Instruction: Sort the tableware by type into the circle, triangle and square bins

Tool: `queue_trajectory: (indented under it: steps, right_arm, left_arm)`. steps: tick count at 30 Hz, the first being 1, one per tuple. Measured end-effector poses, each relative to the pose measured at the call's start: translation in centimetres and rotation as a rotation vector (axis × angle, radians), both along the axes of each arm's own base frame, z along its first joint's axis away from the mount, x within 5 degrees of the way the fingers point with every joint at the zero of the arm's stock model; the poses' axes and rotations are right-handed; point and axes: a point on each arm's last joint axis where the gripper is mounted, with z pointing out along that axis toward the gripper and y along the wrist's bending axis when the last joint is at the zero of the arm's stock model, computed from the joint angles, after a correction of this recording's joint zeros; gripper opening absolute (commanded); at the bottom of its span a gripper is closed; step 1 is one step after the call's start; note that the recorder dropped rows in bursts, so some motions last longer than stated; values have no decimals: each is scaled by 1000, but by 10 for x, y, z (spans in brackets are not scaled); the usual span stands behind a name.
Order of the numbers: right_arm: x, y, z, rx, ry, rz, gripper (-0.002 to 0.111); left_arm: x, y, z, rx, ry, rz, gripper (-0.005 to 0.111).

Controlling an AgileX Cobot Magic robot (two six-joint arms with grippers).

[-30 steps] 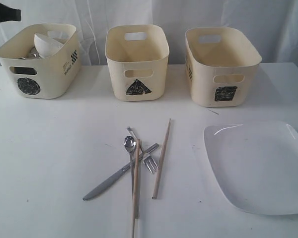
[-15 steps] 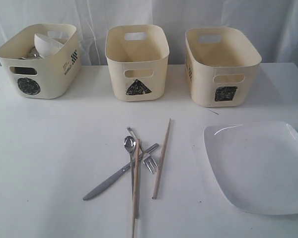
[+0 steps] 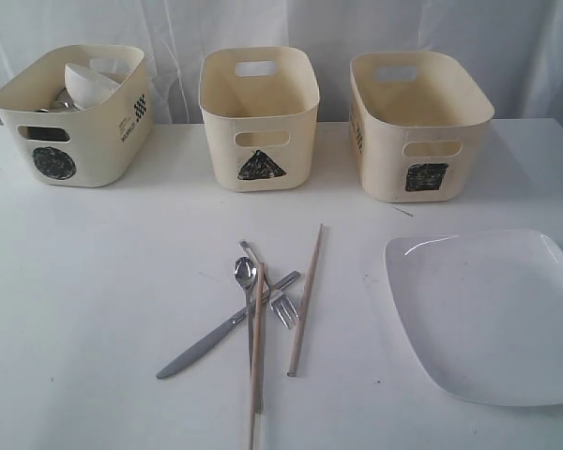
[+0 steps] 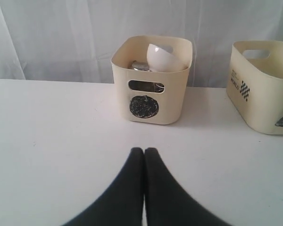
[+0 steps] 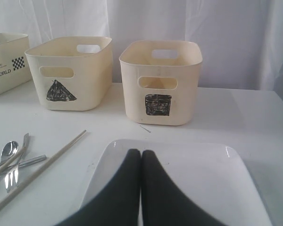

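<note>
The left end effector (image 4: 144, 153) was shut tight. Its two black fingers were pressed together with nothing between them. It hung over the bare white desk (image 4: 47, 132), in front of the circle tub (image 4: 153, 101). The right end effector (image 5: 141, 154) was shut tight too and held nothing. It hung over the white plate (image 5: 193, 179).

One second before, a dark bit of an arm showed in the top left corner of the exterior view, above the circle tub. Now it was gone from that view. Nothing else had moved.

The three cream tubs stood in a row at the back of the desk. The circle tub was on the left. A white bowl (image 3: 89, 82) lay tilted inside it, on top of some shiny steel things (image 3: 61, 101) that were too hidden to name. The triangle tub (image 3: 216, 141) was in the middle. The square tub (image 3: 385, 150) was on the right.

A little pile lay on the desk in front of the triangle tub. The knife (image 3: 206, 345) pointed to the front left. The spoon (image 3: 245, 272) and the fork (image 3: 283, 309) lay by it. One chopstick (image 3: 257, 356) lay across the knife. The other chopstick (image 3: 306, 300) lay just right of the fork. The white plate sat flat at the front right, apart from the pile.
</note>
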Motion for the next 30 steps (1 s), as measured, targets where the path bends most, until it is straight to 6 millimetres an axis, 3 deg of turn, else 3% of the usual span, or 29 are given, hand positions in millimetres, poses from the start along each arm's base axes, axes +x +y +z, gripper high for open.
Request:
queue_trajectory:
  steps: [11,17,22,30]
  right_arm:
    - [0,0,0,0,0,0,0]
    - [0,0,0,0,0,0,0]
    - [0,0,0,0,0,0,0]
    - [0,0,0,0,0,0,0]
  left_arm:
    - [-4,0,-9,16,-1,-9,0]
    - [-18,-9,-65,34,-4,-136,0]
    - [-28,-11,-62,215,-128,-206,0]
    - [-33,-7,-73,188,-31,-201,0]
